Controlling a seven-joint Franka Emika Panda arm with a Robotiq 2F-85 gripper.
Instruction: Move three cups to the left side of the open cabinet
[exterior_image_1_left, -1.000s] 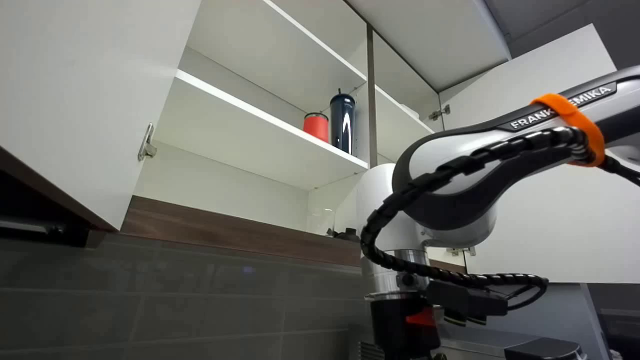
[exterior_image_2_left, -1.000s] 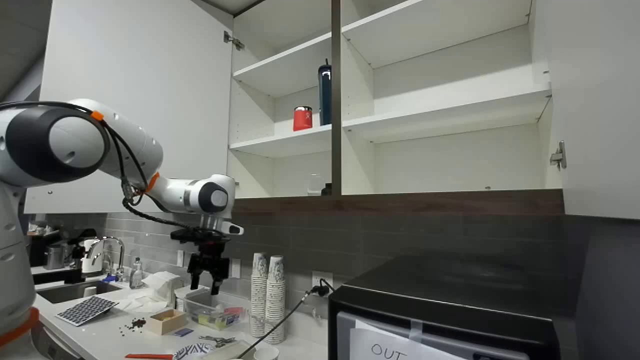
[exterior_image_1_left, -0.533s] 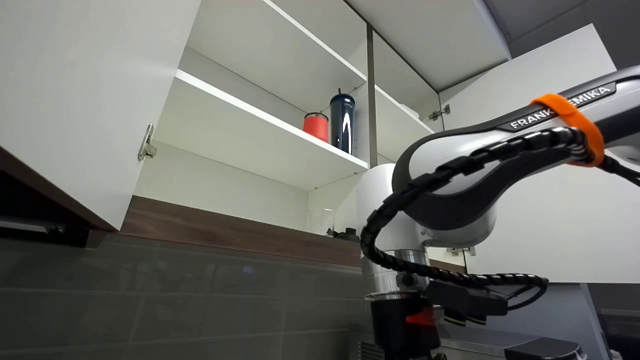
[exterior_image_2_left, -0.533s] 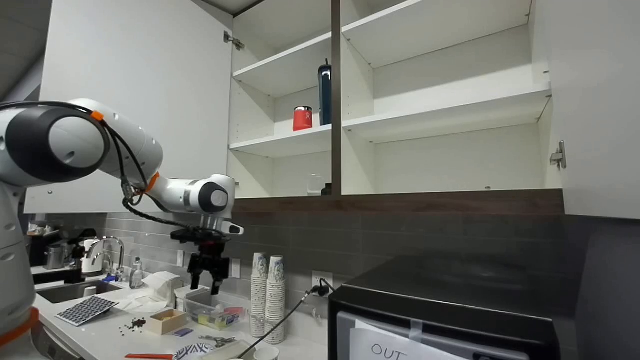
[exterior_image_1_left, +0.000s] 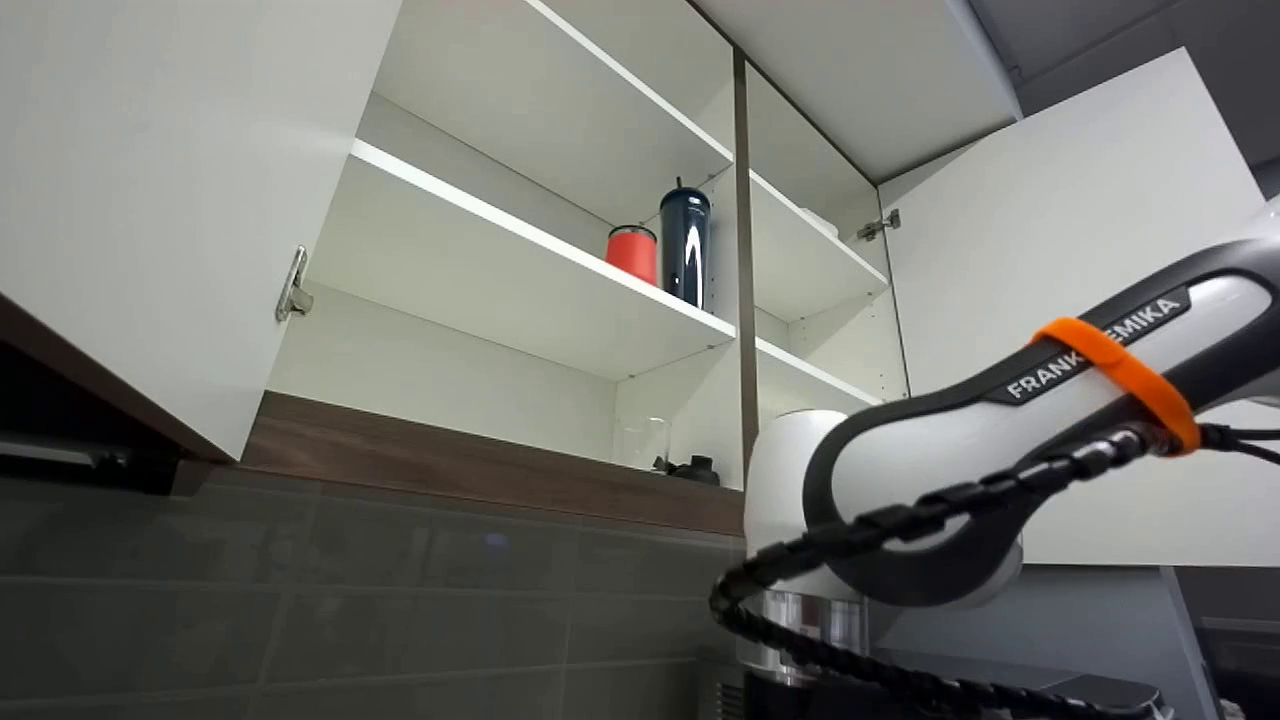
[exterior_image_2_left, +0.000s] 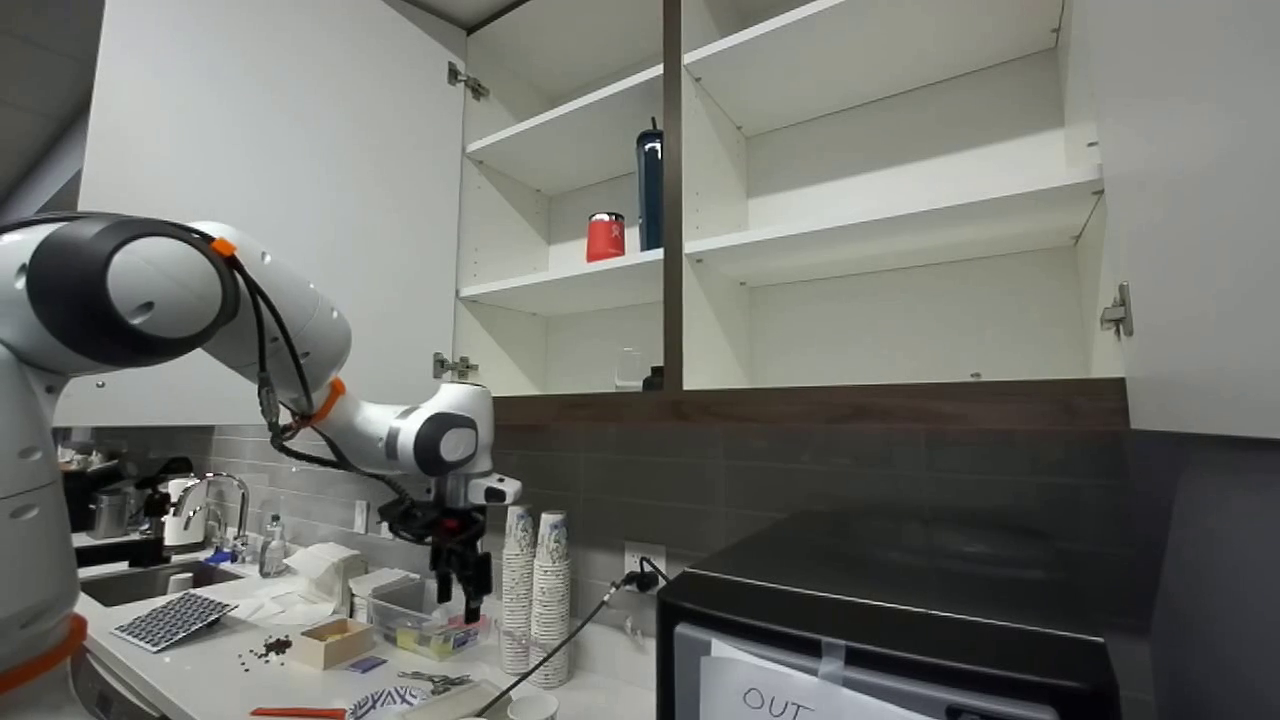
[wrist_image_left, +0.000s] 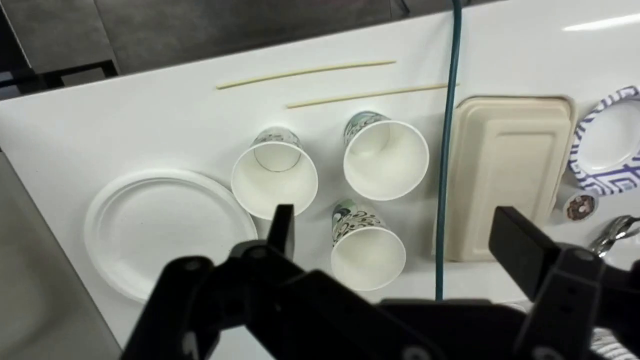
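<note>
Three white paper cups with printed sides stand open end up on the white counter in the wrist view: one at left (wrist_image_left: 274, 192), one at upper right (wrist_image_left: 386, 167) and one nearest the gripper (wrist_image_left: 369, 262). My gripper (wrist_image_left: 400, 240) is open and empty above the counter, its fingers spread wide with the nearest cup between them in the picture, not touching it. In an exterior view the gripper (exterior_image_2_left: 460, 600) points down in front of the cup stacks. The open cabinet (exterior_image_2_left: 870, 405) is above; it also shows in an exterior view (exterior_image_1_left: 480, 460).
A red tumbler (exterior_image_2_left: 605, 238) and dark blue tumbler (exterior_image_2_left: 650, 190) stand on a cabinet shelf. Two tall cup stacks (exterior_image_2_left: 551, 610) and a black microwave (exterior_image_2_left: 880, 590) stand on the counter. A cable (wrist_image_left: 444, 175), a plate (wrist_image_left: 170, 230) and a beige container (wrist_image_left: 505, 180) lie near the cups.
The arm has lowered in both exterior views, and the gripper has shifted toward the cup stacks. The gripper stays open; the tumblers and cup stacks have not moved.
</note>
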